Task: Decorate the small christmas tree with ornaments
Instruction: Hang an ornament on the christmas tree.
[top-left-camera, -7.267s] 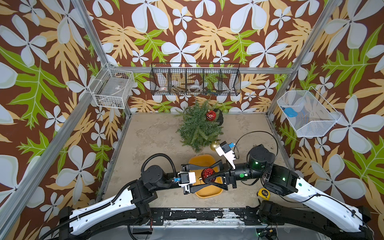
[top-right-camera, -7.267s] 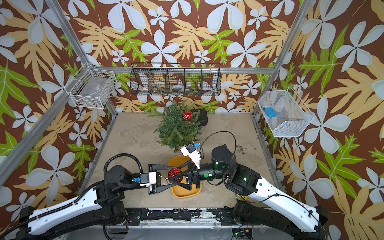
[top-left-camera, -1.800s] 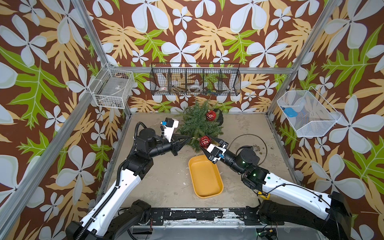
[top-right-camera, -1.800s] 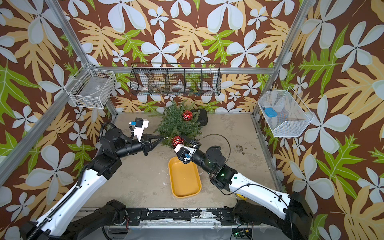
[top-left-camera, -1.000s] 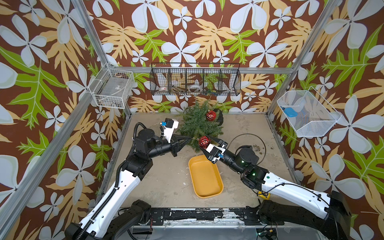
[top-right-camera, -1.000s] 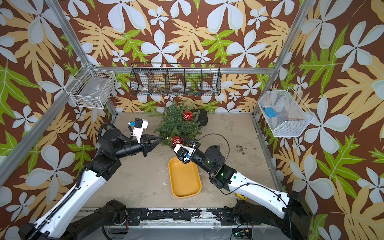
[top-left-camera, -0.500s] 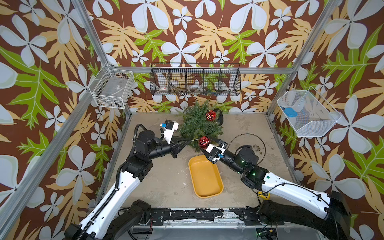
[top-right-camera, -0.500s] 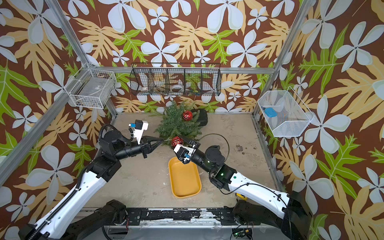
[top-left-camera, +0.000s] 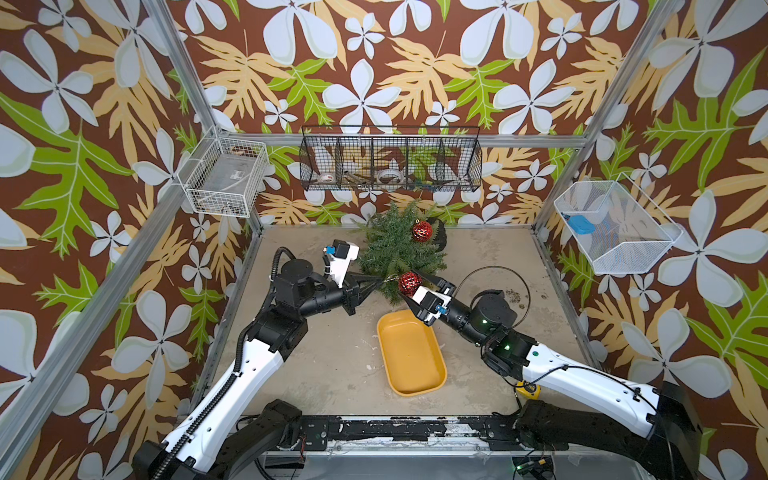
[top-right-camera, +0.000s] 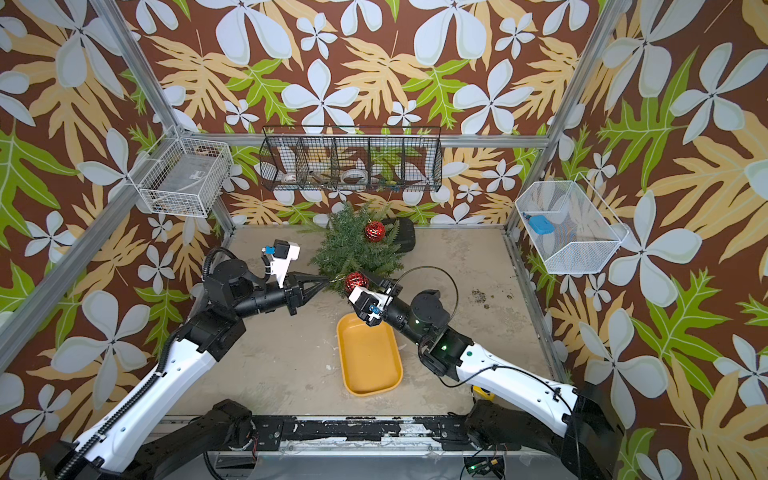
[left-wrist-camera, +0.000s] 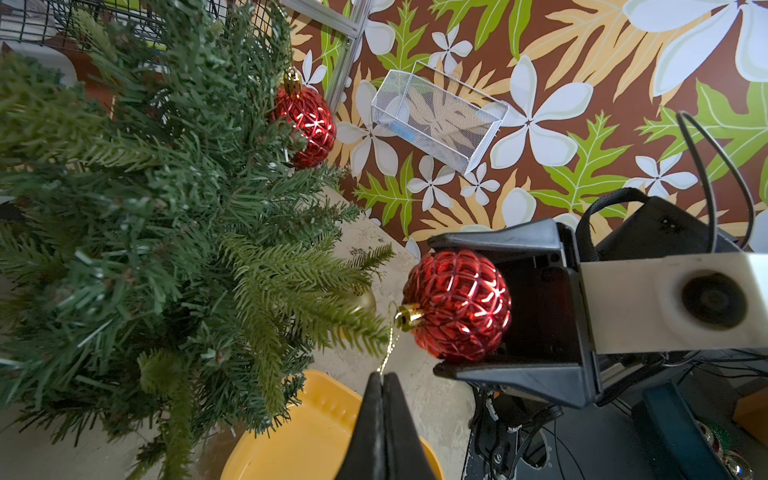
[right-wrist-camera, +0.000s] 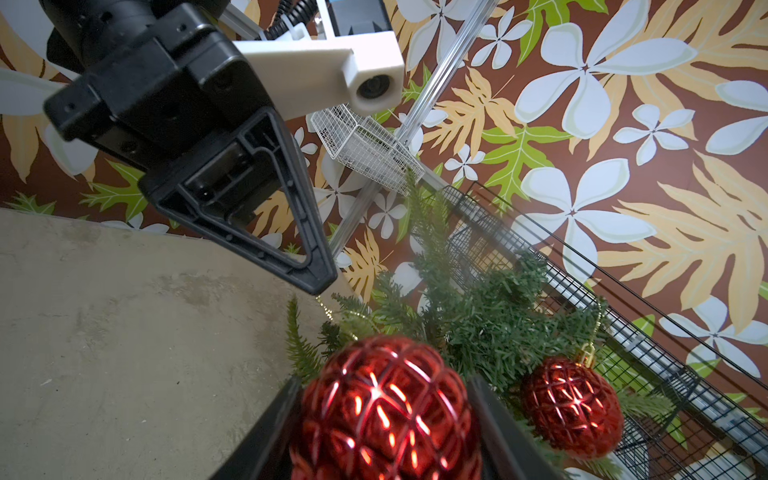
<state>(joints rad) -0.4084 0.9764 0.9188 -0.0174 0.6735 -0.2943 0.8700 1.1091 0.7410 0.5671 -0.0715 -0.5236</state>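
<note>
No legible text, label, brand, number or sign in any view.
White wire basket (top-left-camera: 218, 203) at 10 o'clock in a top view holds a flat grey box (top-left-camera: 228, 174). Any marks on it are too small to read.
Yellow tape measure (top-left-camera: 528, 390) at 5 o'clock is mostly hidden, with nothing readable.

We count one small tree (top-left-camera: 399, 253) and three baubles: two red, an upper red bauble (top-left-camera: 422, 231) and a lower red bauble (top-right-camera: 356, 281), plus one gold bauble (left-wrist-camera: 365, 301), half hidden by needles. We see one yellow tray (top-left-camera: 409, 357), one tape measure (top-left-camera: 528, 389), three wire baskets, namely a black basket (top-left-camera: 390, 166), a boxy white basket (top-left-camera: 224, 178) and a tilted white basket (top-left-camera: 615, 232), and two tools, the left tool (top-left-camera: 377, 282) and the right tool (top-left-camera: 411, 286).
</note>
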